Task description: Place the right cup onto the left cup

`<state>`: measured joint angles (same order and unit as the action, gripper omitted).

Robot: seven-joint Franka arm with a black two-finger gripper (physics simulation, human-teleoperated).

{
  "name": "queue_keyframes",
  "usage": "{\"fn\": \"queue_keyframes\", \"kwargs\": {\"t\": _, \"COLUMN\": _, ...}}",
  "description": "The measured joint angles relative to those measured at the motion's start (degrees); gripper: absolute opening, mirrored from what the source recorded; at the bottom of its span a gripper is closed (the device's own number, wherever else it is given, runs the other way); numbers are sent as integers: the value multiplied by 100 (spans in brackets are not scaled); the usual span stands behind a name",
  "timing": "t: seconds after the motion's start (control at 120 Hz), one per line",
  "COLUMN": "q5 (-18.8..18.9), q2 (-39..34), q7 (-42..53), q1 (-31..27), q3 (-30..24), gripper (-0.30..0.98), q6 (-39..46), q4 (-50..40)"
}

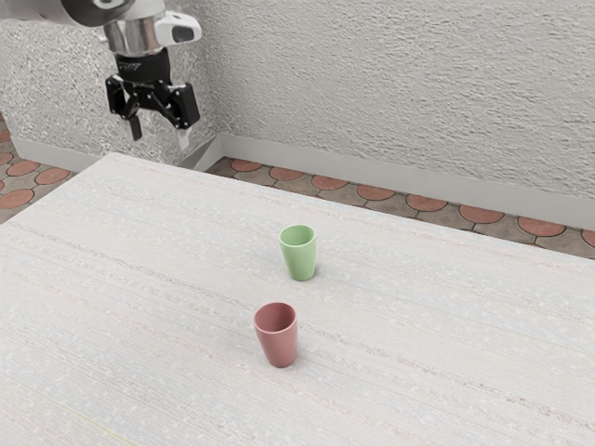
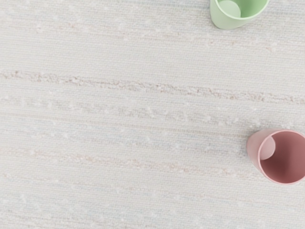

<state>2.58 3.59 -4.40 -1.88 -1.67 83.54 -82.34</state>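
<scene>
High at the exterior view's upper left hangs my gripper [image 1: 160, 141], its two fingers wide apart with nothing between them. A green cup [image 1: 300, 254] stands upright near the middle of the table, well away from the gripper. The red cup [image 1: 278, 336] stands upright in front of it, toward the exterior view's lower edge. The two cups are apart. From the hand, the green cup [image 2: 223, 16] and the red cup [image 2: 257, 151] both show open mouths; each is partly cut off by the picture's edge.
The pale, streaked table [image 1: 139, 279] bears both cups. Behind it are a rough white wall [image 1: 400, 93] and a floor with reddish tiles [image 1: 375, 192]. The gripper is beyond the table's far-left corner in the exterior view.
</scene>
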Motion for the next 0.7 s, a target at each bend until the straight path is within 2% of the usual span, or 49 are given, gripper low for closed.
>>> {"fn": "queue_keyframes", "kwargs": {"t": 0.358, "q5": -111, "q2": 227, "q7": 38, "q1": -4, "q3": 0, "gripper": 69, "q6": 179, "q4": -56}}
{"fn": "queue_keyframes", "kwargs": {"t": 0.7, "q5": -209, "q2": 502, "q7": 220, "q1": 30, "q3": -12, "gripper": 69, "q6": 1022, "q4": -950}}
